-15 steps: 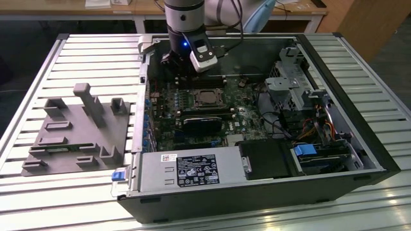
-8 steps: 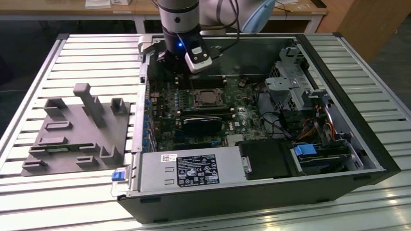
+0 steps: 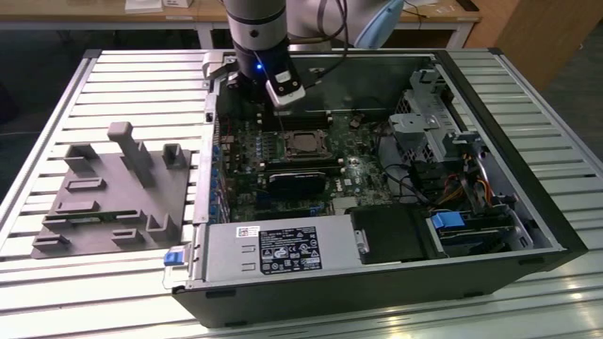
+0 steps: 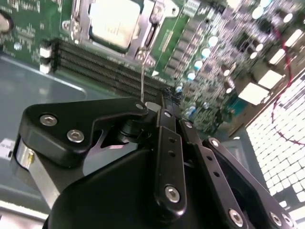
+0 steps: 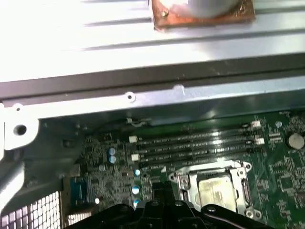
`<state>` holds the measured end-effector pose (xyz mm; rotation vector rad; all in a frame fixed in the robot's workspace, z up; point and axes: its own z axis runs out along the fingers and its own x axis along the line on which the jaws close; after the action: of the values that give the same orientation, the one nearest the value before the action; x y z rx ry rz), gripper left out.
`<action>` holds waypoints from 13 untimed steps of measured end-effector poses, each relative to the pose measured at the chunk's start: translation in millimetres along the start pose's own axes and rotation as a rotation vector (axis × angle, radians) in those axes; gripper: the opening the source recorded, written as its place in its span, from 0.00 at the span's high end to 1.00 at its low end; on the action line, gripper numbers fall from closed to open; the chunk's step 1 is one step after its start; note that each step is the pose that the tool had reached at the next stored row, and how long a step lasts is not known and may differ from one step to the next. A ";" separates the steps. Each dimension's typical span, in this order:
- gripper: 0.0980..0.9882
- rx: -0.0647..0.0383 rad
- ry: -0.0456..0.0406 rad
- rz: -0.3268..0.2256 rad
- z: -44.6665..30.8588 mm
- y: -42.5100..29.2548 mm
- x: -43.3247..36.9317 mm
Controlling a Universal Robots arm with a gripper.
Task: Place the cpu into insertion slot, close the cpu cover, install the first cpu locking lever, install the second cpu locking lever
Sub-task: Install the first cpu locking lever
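In the exterior view the power supply (image 3: 282, 251) lies nearest, at 6 o'clock of the open computer case (image 3: 527, 212). Beyond it, mid-board, the cpu (image 3: 303, 144) sits in the insertion slot (image 5: 177, 177), and the cpu cover (image 5: 209, 168) appears folded down around it, so I judge those two steps done. In the second wrist view a thin locking lever (image 4: 142, 76) stands upright, unlatched, its end beside the gripper (image 4: 159, 102). The gripper hangs at about 12 o'clock of the socket, and it is closed.
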<state>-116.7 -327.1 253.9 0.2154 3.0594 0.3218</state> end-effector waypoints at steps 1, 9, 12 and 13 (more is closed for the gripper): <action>0.99 -0.012 -0.0005 0.000 0.0 -0.1 0.5; 0.99 -0.057 -0.0133 -0.001 1.5 -1.4 1.4; 0.99 -0.057 -0.0138 -0.001 2.2 -1.1 -1.8; 0.99 -0.057 -0.0138 -0.001 2.4 -0.8 -3.8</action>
<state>-112.9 -327.9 251.5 0.2119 3.0318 0.4053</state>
